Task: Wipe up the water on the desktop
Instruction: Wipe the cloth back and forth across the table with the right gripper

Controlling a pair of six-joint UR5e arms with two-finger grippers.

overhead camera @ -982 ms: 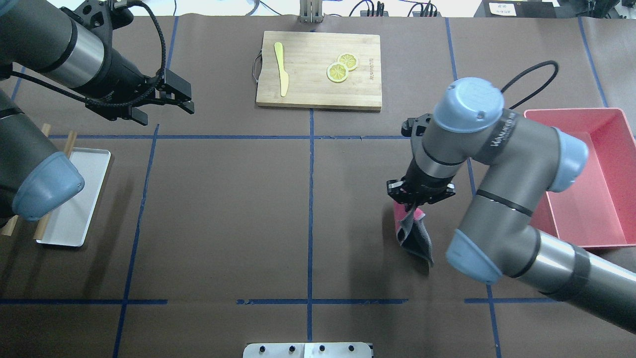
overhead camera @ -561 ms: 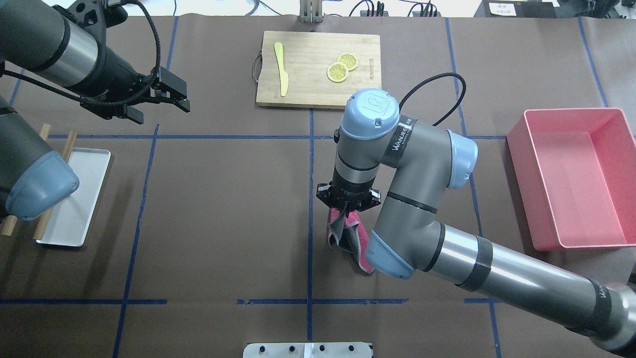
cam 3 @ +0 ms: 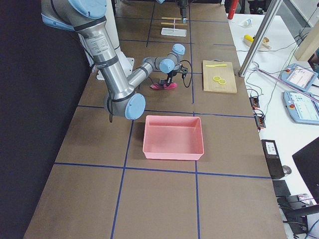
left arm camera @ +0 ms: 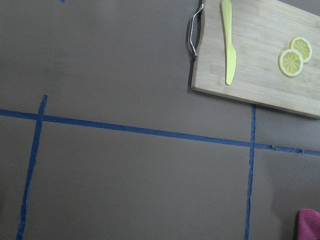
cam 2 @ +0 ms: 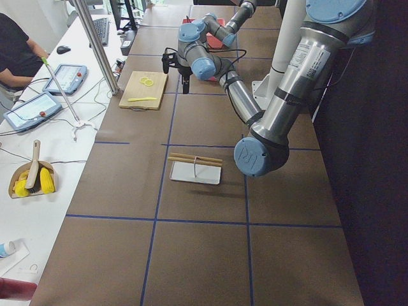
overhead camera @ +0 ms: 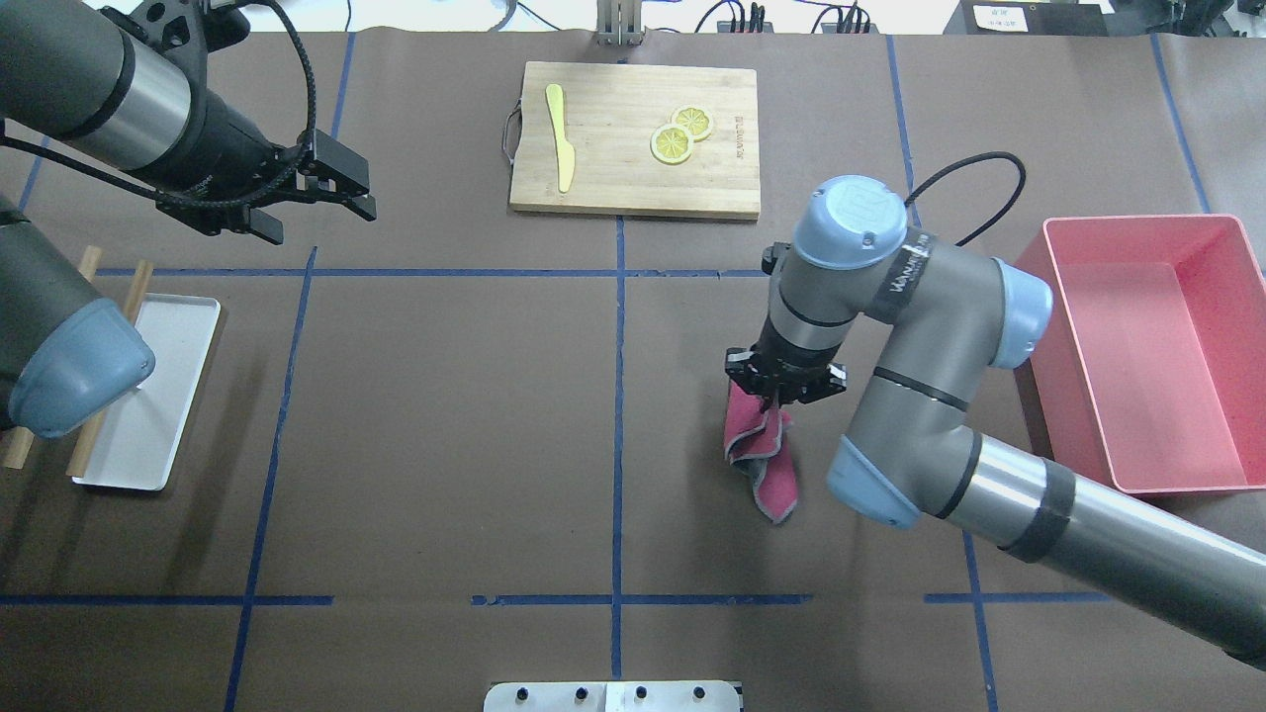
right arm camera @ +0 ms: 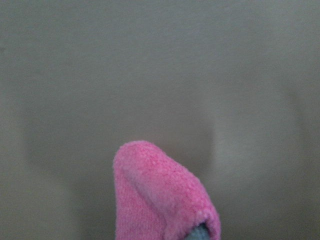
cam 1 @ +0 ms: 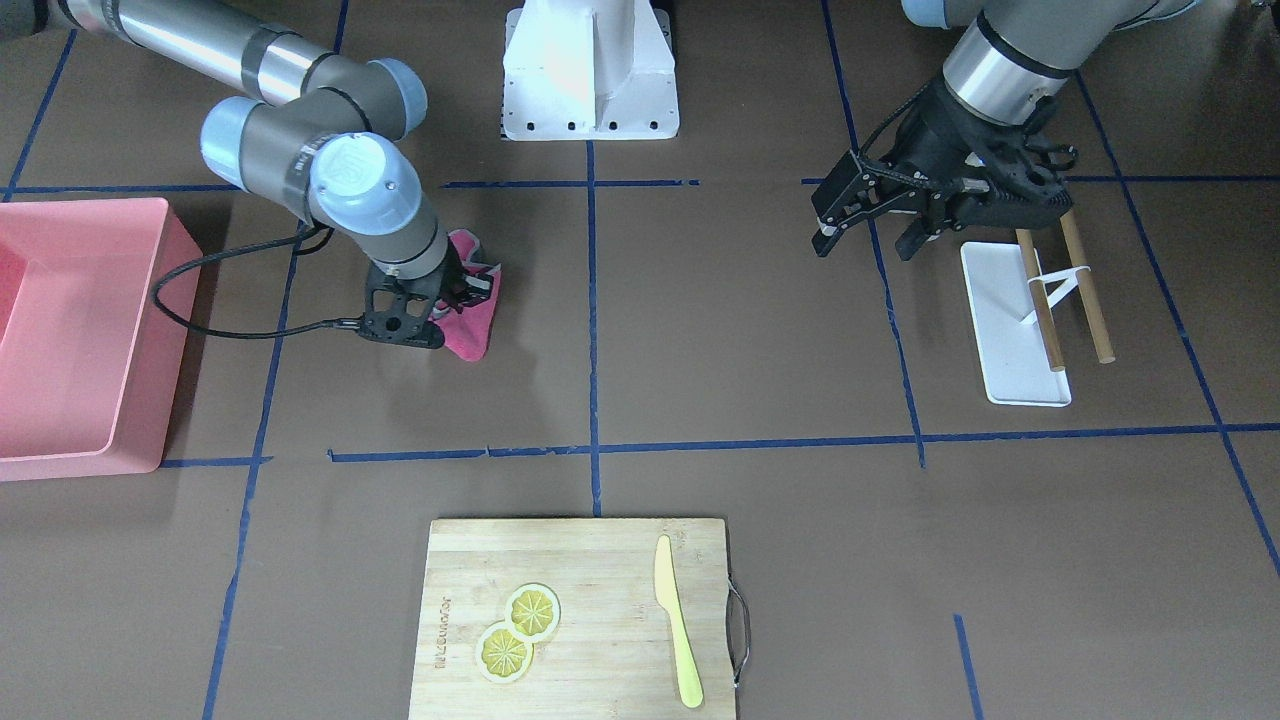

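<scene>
1. Nearest the robot: a white base plate sits at the bench edge. The bench is dark brown and matte, runs under everything, and is split into big rectangles by blue tape lines.
2. Mid bench, robot's right of the centre tape line: the right hand points straight down, fingers pressed together on the top of a pink cloth w/ grey edging.
3. The cloth is bunched. Its lower part lies on the bench and trails back toward the robot. The wrist cam shows only a pink fold against brown bench.
4. Same depth, far right: a pink bin stands on the bench, apart from the cloth, partly behind the right arm's elbow.
5. Same depth, far left: a white tray w/ two wooden sticks beside and over it, partly hidden by the left arm.
6. Further out, left: the left hand hangs above the bench, fingers spread, holding nothing, well apart from the cloth.
7. Far side, centre: a cutting board carries a yellow knife and two overlapping lemon slices.
</scene>
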